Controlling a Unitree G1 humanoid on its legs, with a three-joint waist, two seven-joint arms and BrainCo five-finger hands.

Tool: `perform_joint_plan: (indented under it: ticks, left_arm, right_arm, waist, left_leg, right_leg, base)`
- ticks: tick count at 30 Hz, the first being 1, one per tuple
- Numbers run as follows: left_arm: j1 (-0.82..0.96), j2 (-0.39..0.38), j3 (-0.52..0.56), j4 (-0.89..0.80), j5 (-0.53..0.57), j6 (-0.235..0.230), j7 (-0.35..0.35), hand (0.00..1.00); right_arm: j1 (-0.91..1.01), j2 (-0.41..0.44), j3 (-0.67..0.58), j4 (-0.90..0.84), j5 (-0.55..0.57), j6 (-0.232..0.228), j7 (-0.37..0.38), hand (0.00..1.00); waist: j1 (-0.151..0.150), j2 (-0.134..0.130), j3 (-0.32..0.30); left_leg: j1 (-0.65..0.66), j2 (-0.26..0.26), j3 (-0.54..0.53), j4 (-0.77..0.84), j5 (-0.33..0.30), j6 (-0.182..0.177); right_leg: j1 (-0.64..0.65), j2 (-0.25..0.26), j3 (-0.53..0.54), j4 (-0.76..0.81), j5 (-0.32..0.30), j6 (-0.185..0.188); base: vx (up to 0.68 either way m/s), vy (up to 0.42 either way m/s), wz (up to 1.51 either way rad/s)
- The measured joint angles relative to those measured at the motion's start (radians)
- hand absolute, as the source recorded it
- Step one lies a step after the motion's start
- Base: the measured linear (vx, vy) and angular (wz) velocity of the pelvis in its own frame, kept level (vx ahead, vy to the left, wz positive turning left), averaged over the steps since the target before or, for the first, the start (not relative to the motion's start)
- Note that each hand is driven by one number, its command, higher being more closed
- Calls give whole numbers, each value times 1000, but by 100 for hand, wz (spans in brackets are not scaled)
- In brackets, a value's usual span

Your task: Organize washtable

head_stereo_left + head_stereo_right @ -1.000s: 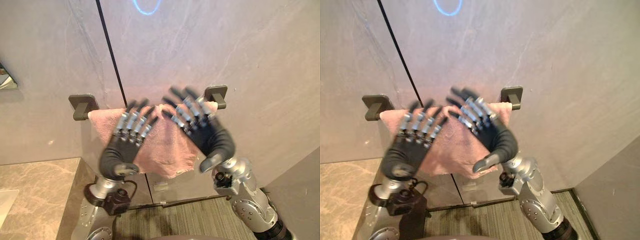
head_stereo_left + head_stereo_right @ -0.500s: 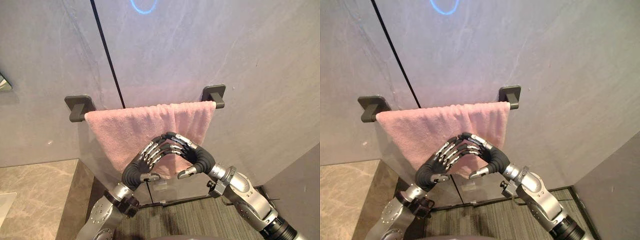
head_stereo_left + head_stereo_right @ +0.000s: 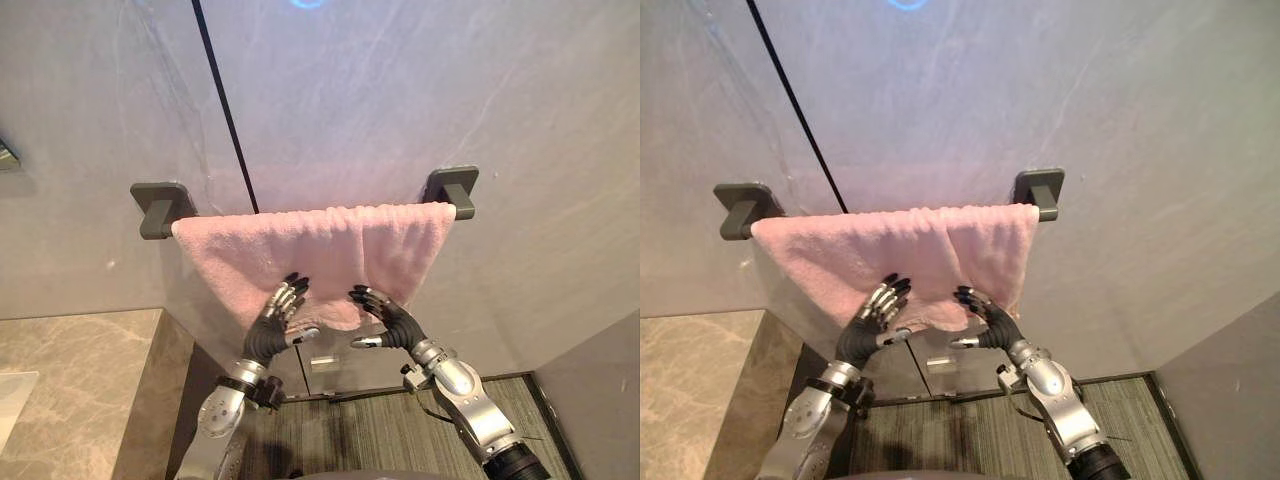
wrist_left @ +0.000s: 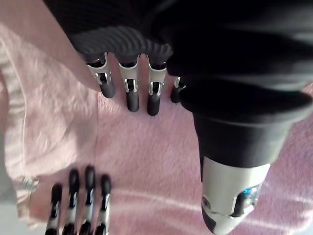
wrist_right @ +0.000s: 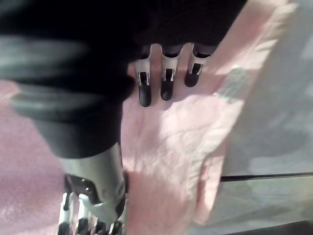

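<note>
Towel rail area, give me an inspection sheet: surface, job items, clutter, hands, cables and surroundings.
Surface: beige stone counter at the lower left.
Job's things: pink towel draped between the left bracket and the right bracket, with an overlapping fold toward the right and an uneven lower edge.
Clutter: nothing seen.
Hands: left hand and right hand are raised side by side at the towel's lower edge, fingers straight and gripping nothing. I cannot tell whether they touch the cloth.
Cables: a thin black cable loops out at the right wrist.
Surroundings: grey wall with a dark vertical seam, and a striped carpeted floor below.
</note>
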Motion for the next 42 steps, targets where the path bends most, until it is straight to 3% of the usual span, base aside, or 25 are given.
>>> perform_joint_plan:
  ticks: [13,24,33,42]
  left_arm:
    - [62,-93,205,1,30,-14,32,0]
    - [148,-181,290,-2,26,-14,50,0]
    - [218,-217,315,-39,32,-13,51,0]
    - [233,-253,343,7,128,-12,93,0]
  right_arm:
    - [114,103,-261,-130,0,2,-38,0]
    - [225,210,-414,-248,26,-1,-74,0]
    - [298,243,-434,-249,30,-1,-101,0]
    - [341,257,-462,-244,-77,4,-138,0]
  waist:
    - [0,-20,11]
    - [0,-22,10]
    - [3,-26,5]
    - [22,-25,-12]
  left_leg:
    - [-15,-2,-18,0,0,0]
    - [-17,-2,-21,0,-1,0]
    - [-20,0,-27,12,-10,-1]
    - [-36,0,-14,54,-37,3]
  right_leg:
    - [-12,-2,-18,0,-6,0]
    - [-12,-3,-22,0,-10,1]
    - [-12,-7,-29,17,-25,2]
    - [-13,-16,-29,36,-33,8]
  base:
    - [-14,-20,4]
    - [-1,-2,0]
    - [-7,-10,2]
    - [-7,-1,-1]
